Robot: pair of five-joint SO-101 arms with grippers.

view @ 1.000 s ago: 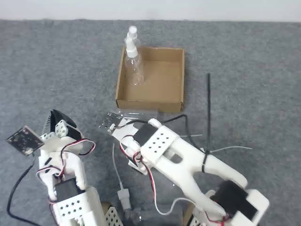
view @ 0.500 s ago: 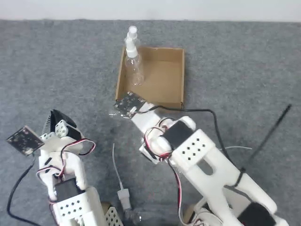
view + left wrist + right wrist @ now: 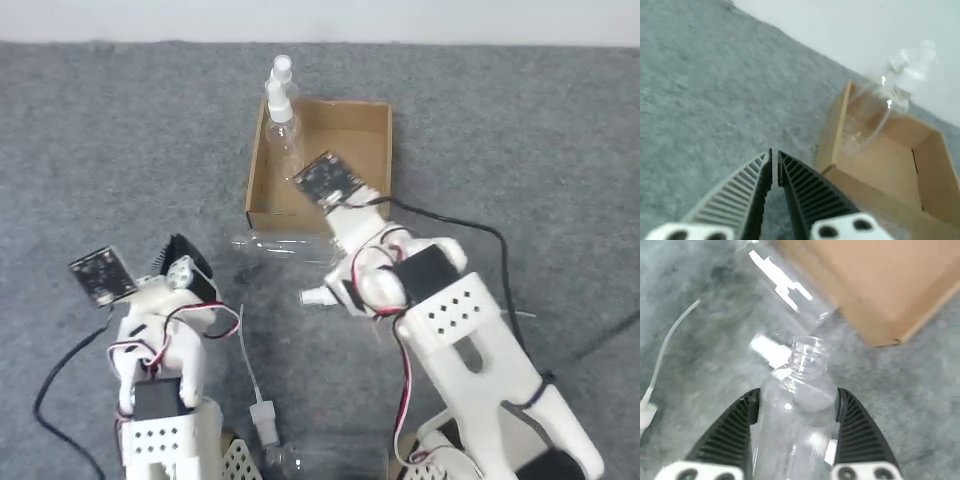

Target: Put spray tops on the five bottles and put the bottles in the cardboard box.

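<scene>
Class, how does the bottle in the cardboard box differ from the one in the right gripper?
The boxed bottle wears a white spray top; the gripped bottle has an open neck. The boxed bottle stands in the cardboard box; the gripped bottle is in the right gripper, outside it. Both are clear.

No writing, label, brand, number or sign can be read in any view. The cardboard box (image 3: 285,220) shows plain brown walls, and the clear bottle (image 3: 797,390) has a bare, unprinted body. The small circuit boards (image 3: 100,276) on the arms' wrists carry marks too small to make out.
</scene>
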